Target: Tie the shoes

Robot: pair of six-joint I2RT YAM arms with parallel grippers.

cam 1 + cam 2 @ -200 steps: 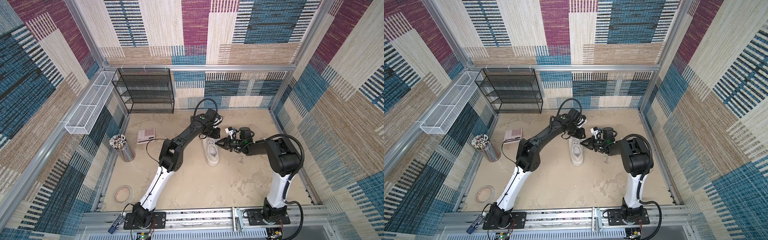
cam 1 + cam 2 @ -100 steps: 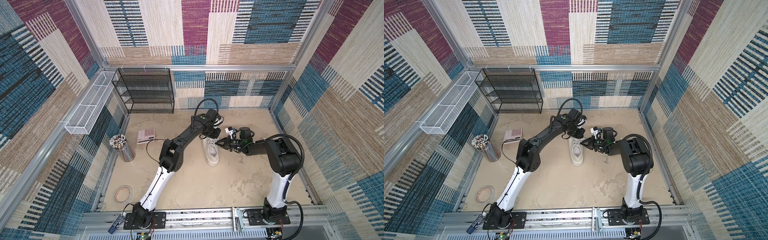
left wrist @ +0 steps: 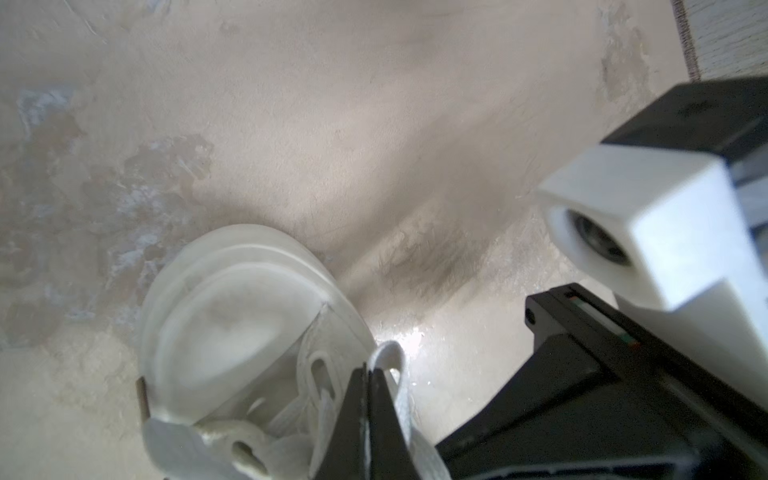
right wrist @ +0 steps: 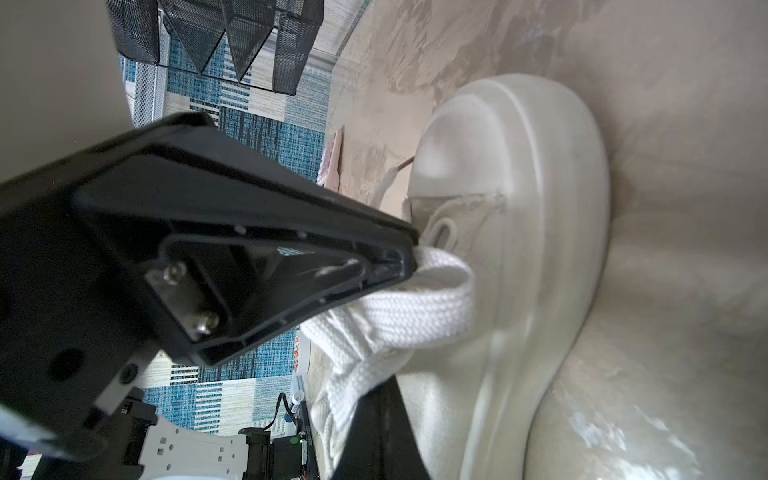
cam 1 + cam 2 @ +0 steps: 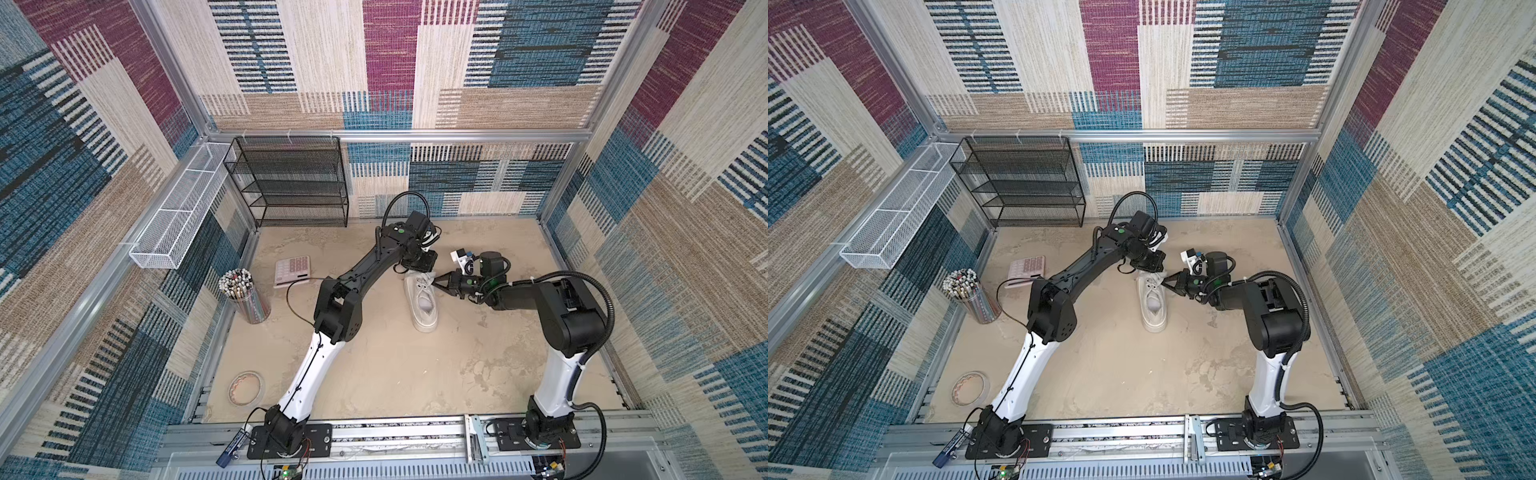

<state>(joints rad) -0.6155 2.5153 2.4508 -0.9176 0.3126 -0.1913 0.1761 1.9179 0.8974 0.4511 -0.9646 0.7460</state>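
Right wrist: white sneaker [image 4: 519,208], flat laces [image 4: 415,316]

A robot lab cell: aluminium frame [image 5: 399,135], patterned walls [image 5: 316,54], arms [image 5: 336,307] on rail [image 5: 395,432].

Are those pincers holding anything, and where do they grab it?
Both pinch the lace near the eyelets: left pincer on a folded loop, right pincer on a strand beside it.

Centre frame, a white sneaker [image 5: 422,303] with off-white laces [image 4: 415,307] on the mottled beige worktop [image 5: 395,374]. Black mesh shelf [image 5: 291,183], pink calculator [image 5: 293,270], and walls [image 5: 386,54] in blue, magenta and tan stripes.
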